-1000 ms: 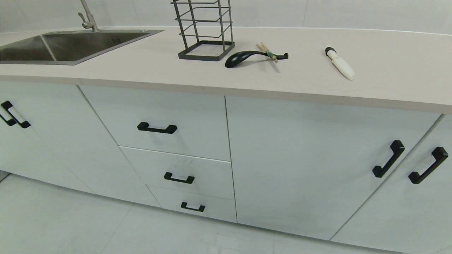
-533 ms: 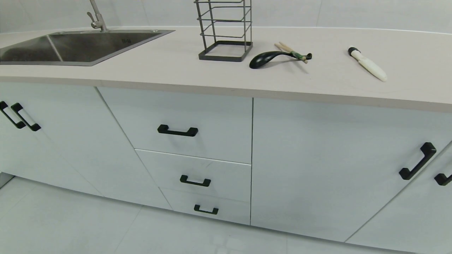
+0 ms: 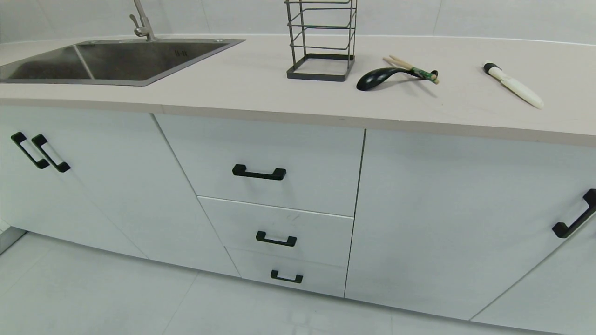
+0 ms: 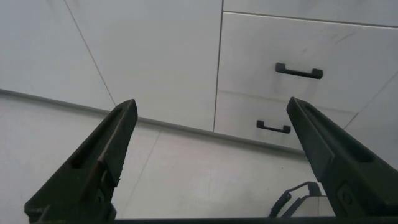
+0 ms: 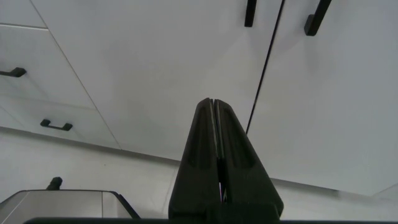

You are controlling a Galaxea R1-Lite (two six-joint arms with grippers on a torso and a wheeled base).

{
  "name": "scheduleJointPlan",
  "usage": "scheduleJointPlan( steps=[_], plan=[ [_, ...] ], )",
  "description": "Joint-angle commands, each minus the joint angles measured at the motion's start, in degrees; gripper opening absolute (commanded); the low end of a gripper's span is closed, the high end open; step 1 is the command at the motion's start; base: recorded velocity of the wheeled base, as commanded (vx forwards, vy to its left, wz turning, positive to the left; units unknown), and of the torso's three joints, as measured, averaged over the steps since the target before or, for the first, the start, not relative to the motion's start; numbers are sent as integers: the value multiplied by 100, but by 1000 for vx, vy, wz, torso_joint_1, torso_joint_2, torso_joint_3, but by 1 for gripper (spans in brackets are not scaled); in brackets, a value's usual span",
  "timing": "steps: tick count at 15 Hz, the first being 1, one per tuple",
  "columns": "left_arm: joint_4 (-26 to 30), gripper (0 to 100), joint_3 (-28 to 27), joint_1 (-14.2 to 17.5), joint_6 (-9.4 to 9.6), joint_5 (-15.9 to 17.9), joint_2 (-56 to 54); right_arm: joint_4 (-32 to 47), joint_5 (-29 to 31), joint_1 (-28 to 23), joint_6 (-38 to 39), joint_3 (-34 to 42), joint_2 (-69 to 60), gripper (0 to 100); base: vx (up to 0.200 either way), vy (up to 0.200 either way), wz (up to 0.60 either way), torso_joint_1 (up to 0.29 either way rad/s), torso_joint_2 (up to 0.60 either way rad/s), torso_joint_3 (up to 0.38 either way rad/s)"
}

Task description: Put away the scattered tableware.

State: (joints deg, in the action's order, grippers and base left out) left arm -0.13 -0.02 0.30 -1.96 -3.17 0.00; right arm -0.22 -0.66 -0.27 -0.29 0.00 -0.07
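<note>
On the pale counter [image 3: 260, 93] a black spoon [image 3: 379, 77] lies beside a wire rack [image 3: 321, 42], with a pair of wooden chopsticks [image 3: 409, 69] resting across its handle. Farther right lies a white knife with a black cap [image 3: 512, 85]. My left gripper [image 4: 211, 118] hangs low in front of the lower drawers, fingers wide apart and holding nothing. My right gripper [image 5: 214, 109] points at the white cabinet doors with its fingers pressed together, nothing between them.
A steel sink [image 3: 116, 58] with a tap [image 3: 142, 21] is set into the counter's left part. Below are white cabinet doors and three drawers with black handles [image 3: 259, 173]. Light floor tiles [image 3: 139, 302] stretch in front of the cabinets.
The whole head picture has shifted to the right, so the camera has turned or moved left. The tableware on the counter lies as before.
</note>
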Motion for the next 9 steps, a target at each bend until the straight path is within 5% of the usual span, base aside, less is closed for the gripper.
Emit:
scheduleJointPlan(
  steps=[1, 4, 5, 6, 7, 8, 9],
  plan=[
    [-13, 100, -6, 5, -111, -8, 0, -4, -4, 0, -6, 0, 7, 0, 0, 0, 0, 0, 0, 0],
    [-277, 100, -77, 5, 12, 168, 0, -4, -4, 0, 3, 0, 7, 0, 0, 0, 0, 0, 0, 0],
    [-822, 100, -569, 84, 311, 959, 246, -4, -4, 0, -6, 0, 7, 0, 0, 0, 0, 0, 0, 0],
    [-839, 100, -1070, 207, 609, 1178, 729, -4, -4, 9, 3, 0, 7, 0, 0, 0, 0, 0, 0, 0],
    [-848, 100, -1448, 189, 1102, 1257, 1248, -4, -4, 9, 3, 0, 7, 0, 0, 0, 0, 0, 0, 0],
    [-857, 100, -1544, 189, 1277, 1328, 1433, 4, -4, 9, 3, 0, 7, 0, 0, 0, 0, 0, 0, 0],
    [-857, 100, -1896, 101, 2103, 1899, 2171, -4, -4, 0, 3, 0, 7, 0, 0, 0, 0, 0, 0, 0]
  ],
)
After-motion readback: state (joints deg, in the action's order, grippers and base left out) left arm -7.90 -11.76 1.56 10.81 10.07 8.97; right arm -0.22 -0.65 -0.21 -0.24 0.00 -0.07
